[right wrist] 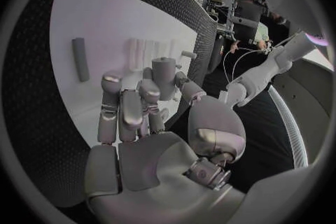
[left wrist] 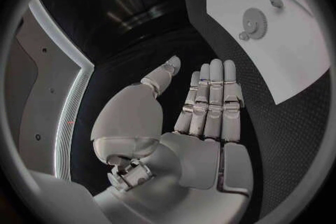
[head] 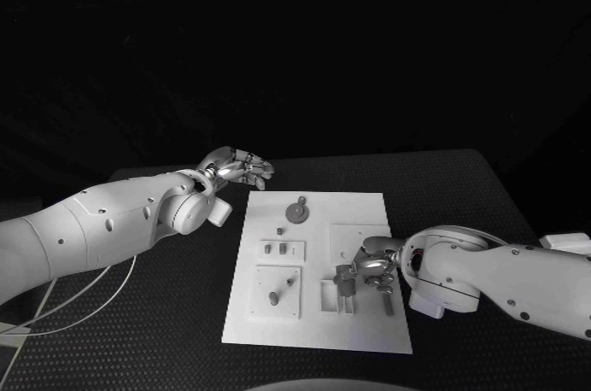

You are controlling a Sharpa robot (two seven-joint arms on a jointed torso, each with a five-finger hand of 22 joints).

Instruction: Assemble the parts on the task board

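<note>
The robot's right hand (head: 370,270) worked over the near right part of the task board (head: 357,210), its fingers curled around a short grey cylindrical part (right wrist: 164,74) held upright just above the white plate, as the right wrist view showed. The left hand (head: 237,166) hung above the black table (head: 456,186) just off the board's far left corner, fingers nearly straight and close together, holding nothing.

Assembly appeared to be only partly done. A gear (head: 298,210) sat near the board's far edge, with a smaller round piece (head: 301,200) beside it. Small pegs (head: 283,248) stood in a raised block toward the left edge, and another peg (head: 273,298) stood in the square block near the near left corner. A loose grey rod (right wrist: 80,59) lay flat on the plate close to the right hand, apparently waiting for its slot. Beside the right hand a slotted fixture (head: 335,294) looked unfilled, though the hand hid much of it.

On this evidence, the cylinder in the right hand was the piece in play, and at least the rod remained to be fitted. Whether the gear was fully seated could not be told.
</note>
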